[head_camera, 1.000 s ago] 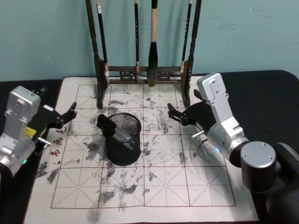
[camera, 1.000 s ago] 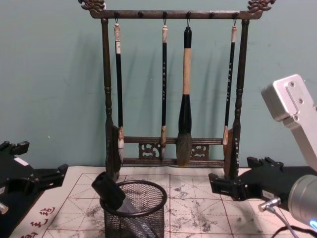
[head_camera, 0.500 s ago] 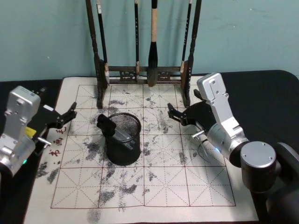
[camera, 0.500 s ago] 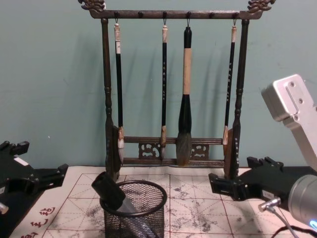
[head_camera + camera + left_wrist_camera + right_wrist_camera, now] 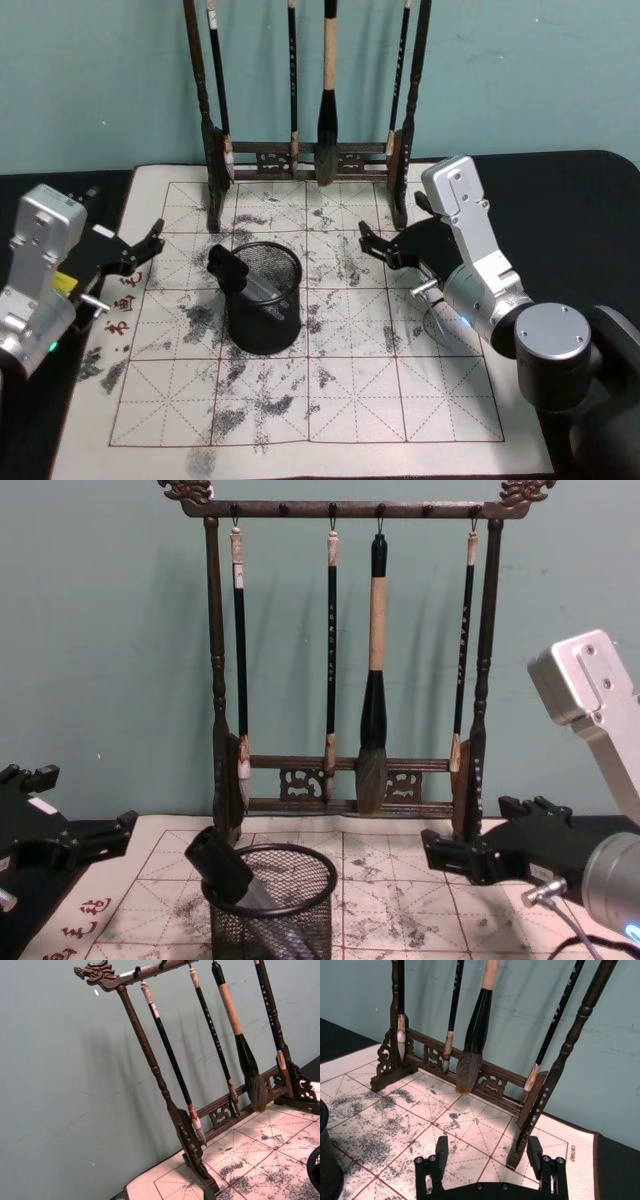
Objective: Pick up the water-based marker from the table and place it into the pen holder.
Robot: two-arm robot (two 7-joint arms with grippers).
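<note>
The marker leans inside the pen holder, mid-mat. The left gripper and right gripper, both spread and empty, flank the holder, well apart from it.

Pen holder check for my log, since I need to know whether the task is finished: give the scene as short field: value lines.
marker: inside the pen holder, leaning, black cap above the rim
pen holder: upright on the mat
left pincer: open, empty, left of the holder
right pincer: open, empty, right of the holder
brush rack: behind, four brushes hanging
task state: looks done
</note>
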